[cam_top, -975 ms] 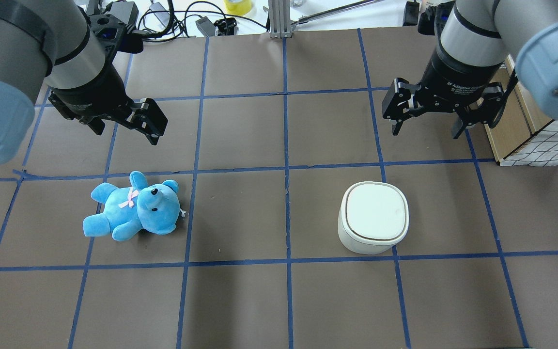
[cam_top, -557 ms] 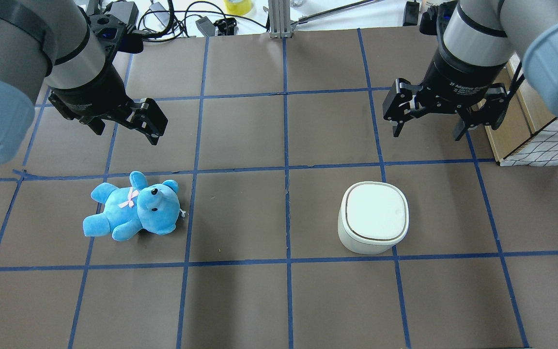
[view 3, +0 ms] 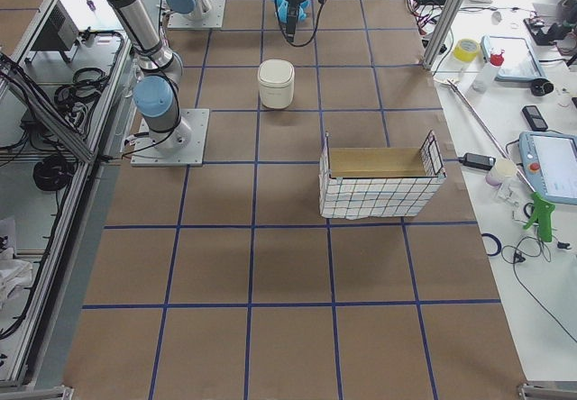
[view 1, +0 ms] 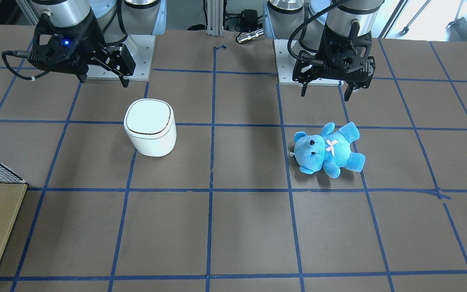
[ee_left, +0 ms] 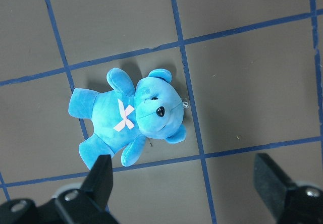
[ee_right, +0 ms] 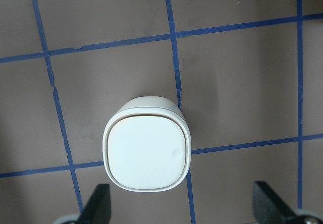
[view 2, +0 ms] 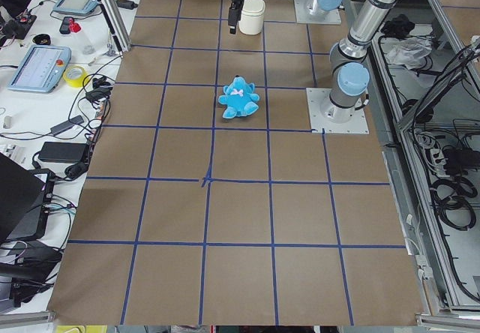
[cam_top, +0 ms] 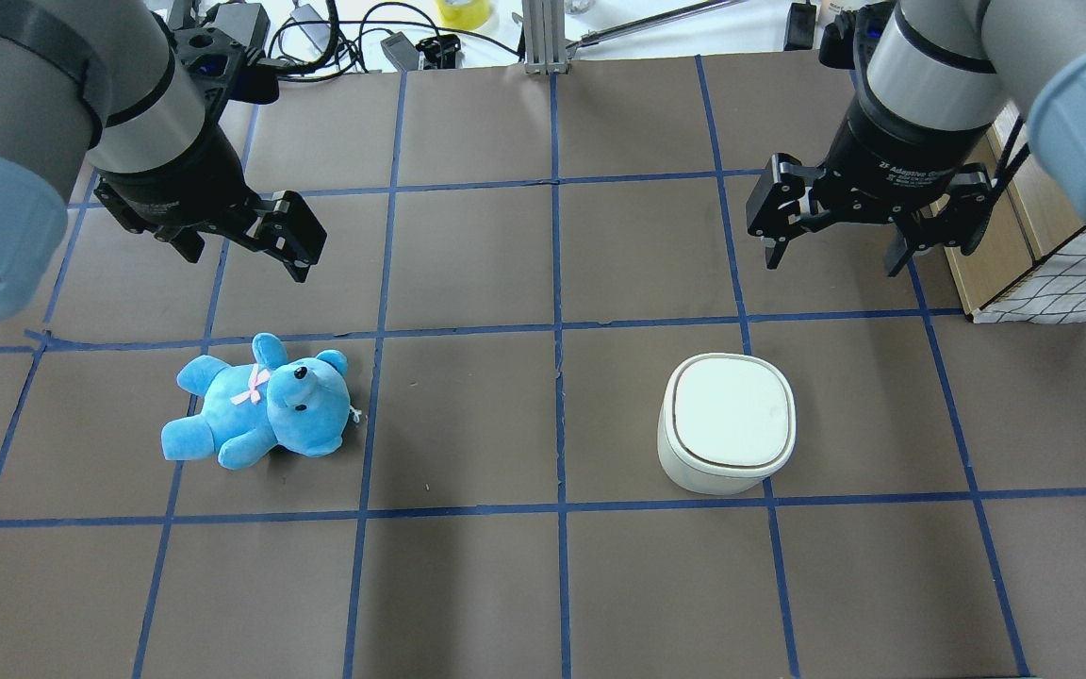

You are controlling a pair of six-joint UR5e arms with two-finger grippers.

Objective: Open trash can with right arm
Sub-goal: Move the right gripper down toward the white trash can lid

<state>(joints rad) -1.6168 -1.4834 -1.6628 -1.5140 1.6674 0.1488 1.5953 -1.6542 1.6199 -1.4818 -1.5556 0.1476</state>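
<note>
White plastic trash can (cam_top: 727, 422) stands upright on the brown table (cam_top: 468, 585), lid down, apart from the right gripper (cam_top: 831, 262), which hangs with its fingers spread wide, holding nothing. Left gripper (cam_top: 248, 266) likewise gapes empty, near a blue teddy bear (cam_top: 260, 405).

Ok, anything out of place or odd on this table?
Nothing stands out. The trash can stands upright, lid shut; the teddy bear lies on its back; the right gripper and left gripper hang open, touching neither. Only the blue tape is slightly kinked in places.
</note>
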